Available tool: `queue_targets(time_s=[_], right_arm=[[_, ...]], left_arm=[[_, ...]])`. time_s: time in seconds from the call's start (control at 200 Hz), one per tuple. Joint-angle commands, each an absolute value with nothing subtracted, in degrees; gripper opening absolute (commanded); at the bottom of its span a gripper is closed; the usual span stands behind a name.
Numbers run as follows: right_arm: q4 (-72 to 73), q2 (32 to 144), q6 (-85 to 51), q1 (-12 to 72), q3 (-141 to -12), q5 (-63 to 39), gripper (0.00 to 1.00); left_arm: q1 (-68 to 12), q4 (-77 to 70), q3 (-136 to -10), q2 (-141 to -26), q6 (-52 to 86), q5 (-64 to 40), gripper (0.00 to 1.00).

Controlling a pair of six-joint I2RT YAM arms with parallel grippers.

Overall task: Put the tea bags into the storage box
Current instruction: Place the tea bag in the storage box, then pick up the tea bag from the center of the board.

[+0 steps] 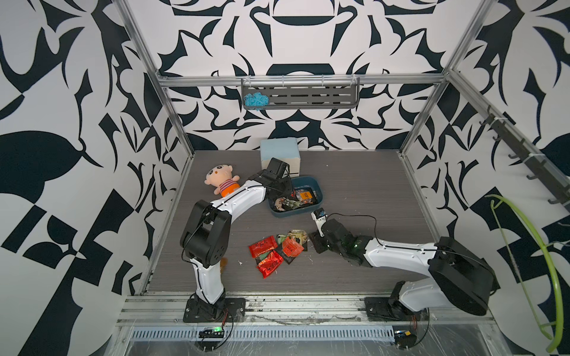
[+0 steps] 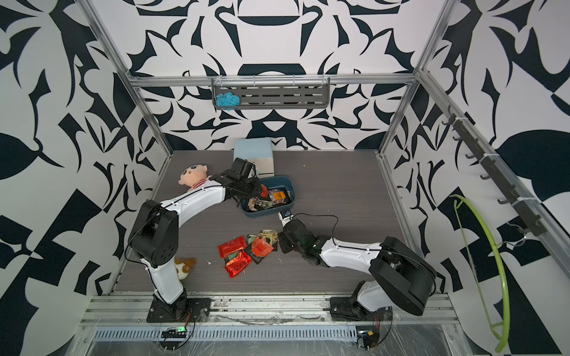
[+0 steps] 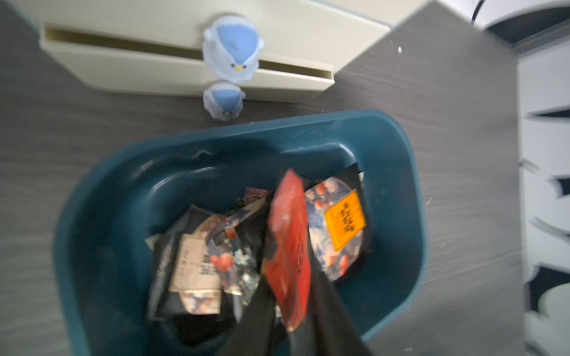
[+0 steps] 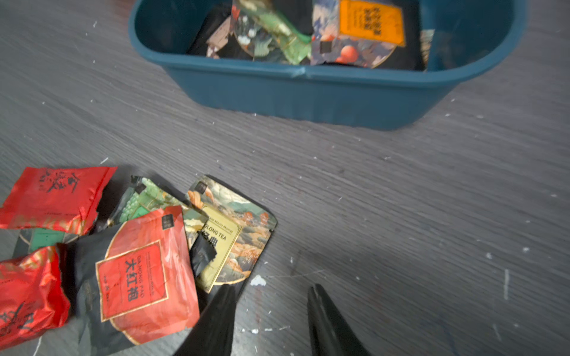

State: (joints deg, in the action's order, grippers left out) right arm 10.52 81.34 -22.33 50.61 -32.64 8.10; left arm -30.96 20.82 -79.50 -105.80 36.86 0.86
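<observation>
The teal storage box (image 1: 319,191) (image 2: 293,192) (image 4: 308,92) sits mid-table with several tea bags inside, among them an orange-labelled one (image 3: 344,220). My left gripper (image 3: 291,277) hangs over the box. Its fingers are parted and a red tea bag (image 3: 290,234) (image 2: 264,190) stands blurred between them. More tea bags (image 1: 277,249) lie in a loose pile on the table: red foil ones (image 4: 52,200), a red-labelled one (image 4: 145,277), a yellow-labelled one (image 4: 228,240). My right gripper (image 4: 271,288) (image 1: 316,243) is open at the pile's right edge, one fingertip at the yellow-labelled bag's corner.
A pale blue-and-white drawer cabinet (image 1: 279,151) with bird-shaped knobs (image 3: 229,49) stands just behind the box. A plush doll (image 1: 220,180) lies at the back left, under the left arm. A small brown toy (image 2: 185,266) rests beside the left arm's base.
</observation>
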Motion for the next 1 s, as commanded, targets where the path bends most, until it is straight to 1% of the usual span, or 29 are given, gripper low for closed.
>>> queue_targets(time_s=[0.0, 0.06, 0.11, 0.225, 0.28, 0.36, 0.44, 0.56, 0.73, 0.84, 0.995], right_arm=[[10.41, 81.31, -21.68, 50.51, -35.07, 5.25, 0.43], [10.38, 81.77, -21.32, 50.41, -35.27, 3.50, 0.43], [10.45, 82.13, -21.25, 50.52, -35.42, 2.03, 0.43], [10.31, 84.26, -20.92, 50.46, -36.69, -2.94, 0.43], [9.45, 85.80, -21.01, 50.49, -37.83, -5.32, 0.43], [8.67, 87.82, -21.32, 50.48, -39.22, -7.62, 0.42], [8.42, 88.98, -21.51, 50.44, -39.87, -8.43, 0.42], [8.30, 89.98, -21.75, 50.46, -40.29, -9.34, 0.42], [7.74, 91.71, -22.28, 50.37, -41.34, -10.41, 0.42], [7.39, 92.28, -22.33, 50.52, -41.66, -10.57, 0.41], [7.01, 92.90, -22.41, 50.48, -42.01, -10.59, 0.41]], left_arm=[[-30.59, 27.07, -79.70, -103.73, 33.40, 6.97, 0.42], [-30.59, 28.18, -77.14, -100.50, 32.32, 10.59, 0.45], [-30.58, 27.81, -73.78, -96.79, 32.00, 11.37, 0.45], [-31.91, 26.26, -66.56, -87.96, 31.79, 6.01, 0.43], [-33.81, 27.41, -63.96, -84.87, 32.24, 4.49, 0.39], [-37.06, 28.14, -60.01, -80.89, 33.82, 0.53, 0.36], [-40.07, 27.11, -55.35, -77.54, 37.18, -3.70, 0.30], [-45.55, 26.19, -49.62, -73.62, 42.01, -4.02, 0.29], [-52.02, 24.06, -45.59, -73.95, 46.57, -2.03, 0.28], [-53.49, 22.68, -44.95, -77.62, 47.94, -1.93, 0.25], [-54.40, 20.50, -45.21, -83.38, 48.49, -1.73, 0.22]])
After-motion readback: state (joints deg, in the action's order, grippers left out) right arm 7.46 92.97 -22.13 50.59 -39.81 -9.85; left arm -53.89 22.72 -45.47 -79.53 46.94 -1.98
